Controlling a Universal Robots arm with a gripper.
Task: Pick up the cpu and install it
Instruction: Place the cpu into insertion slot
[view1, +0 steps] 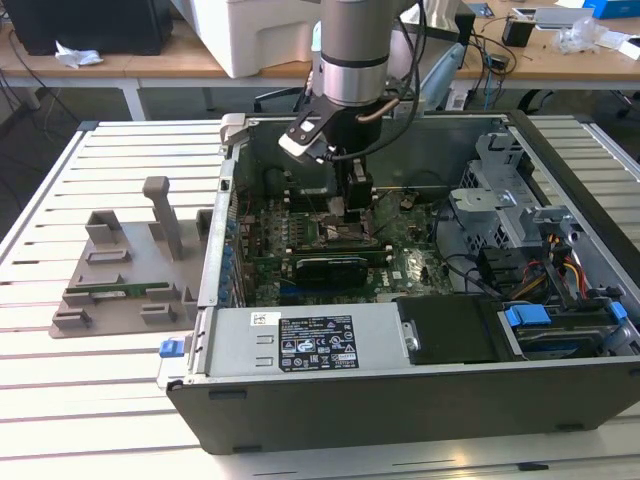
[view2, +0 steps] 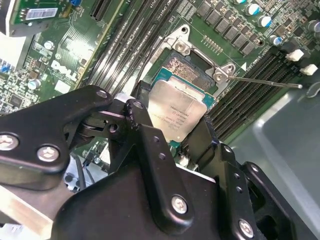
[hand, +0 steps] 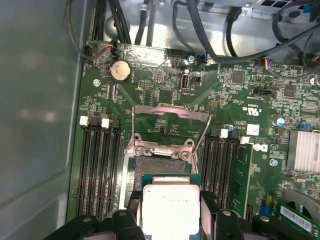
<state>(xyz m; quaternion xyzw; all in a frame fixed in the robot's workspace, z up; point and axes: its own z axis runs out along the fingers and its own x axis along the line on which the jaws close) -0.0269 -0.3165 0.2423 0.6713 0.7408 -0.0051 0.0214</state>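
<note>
inside the open computer case (view1: 400, 390), over the middle of the motherboard (view1: 400, 268), the end effector (view1: 352, 215) hangs straight down from the arm. in both wrist views its black fingers (view2: 137, 117) are closed narrow on opposite edges of the cpu (view2: 181, 109), silver top facing up. the chip sits just at the near edge of the open socket (hand: 155, 167), partly over it; whether it touches the socket bed i cannot tell. the step in hand looks like the install itself: picking up is done and the chip is not visibly seated. to my eye this calls for the cpu to be square with the socket frame, level, and set down gently. the first wrist view shows the end effector (hand: 170, 212) with the cpu (hand: 170, 202), the load plate (hand: 170, 117) tipped up on the socket's far side, and memory slots (hand: 97, 165) on either side. the second wrist view adds a thin lever (view2: 265, 82) swung out beside the socket (view2: 180, 65). the exterior view alone shows the table (view1: 100, 420) and a grey parts holder (view1: 125, 270) well apart at the exterior view's left.
</note>
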